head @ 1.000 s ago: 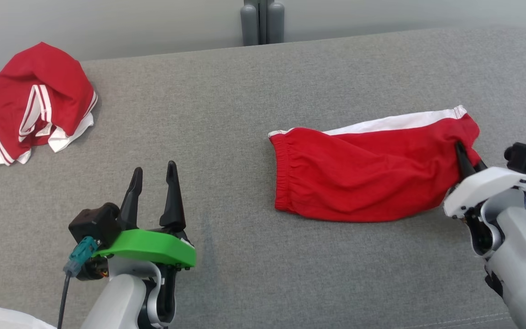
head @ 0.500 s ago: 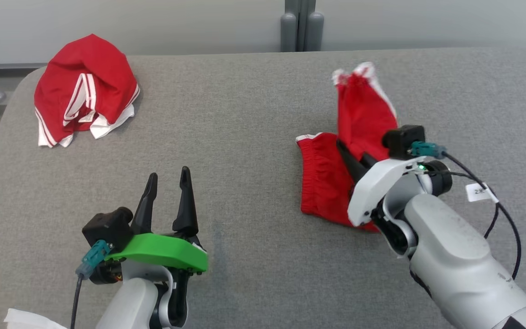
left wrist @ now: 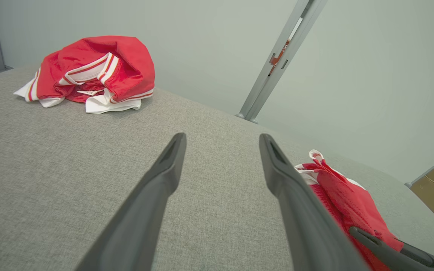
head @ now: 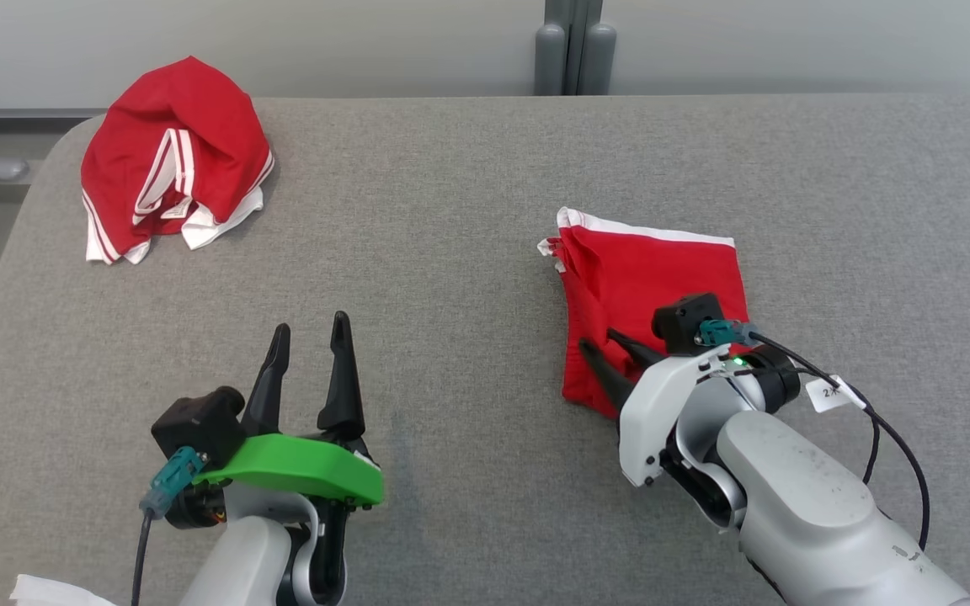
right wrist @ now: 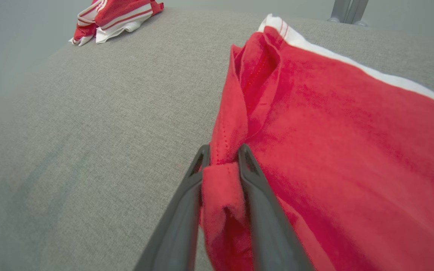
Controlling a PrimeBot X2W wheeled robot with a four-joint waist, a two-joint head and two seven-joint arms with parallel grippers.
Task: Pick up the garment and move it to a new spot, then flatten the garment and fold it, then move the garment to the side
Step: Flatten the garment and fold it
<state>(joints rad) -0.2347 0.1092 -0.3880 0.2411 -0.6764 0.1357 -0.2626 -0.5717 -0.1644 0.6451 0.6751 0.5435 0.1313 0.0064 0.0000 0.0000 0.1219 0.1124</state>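
Note:
The garment (head: 653, 269) is a pair of red shorts with a white side stripe. It lies folded in half on the grey padded table (head: 451, 252), right of centre. My right gripper (head: 599, 339) sits low at its near left corner. In the right wrist view the two fingers of this gripper (right wrist: 222, 150) stand slightly apart with a bunched fold of the red hem (right wrist: 220, 195) between them, touching both. My left gripper (head: 310, 324) hovers open and empty over bare table to the left. Its wrist view shows the garment (left wrist: 337, 188) off to the right.
A second red garment with white stripes (head: 173, 151) lies crumpled at the table's far left corner. Grey posts (head: 573, 50) stand behind the far edge. A white scrap (head: 47, 589) shows at the lower left. The table's left edge is rounded.
My right gripper carried the garment's right end up and over to the left and laid it down, halving the shorts. The head camera shifted. The left gripper moved a little.

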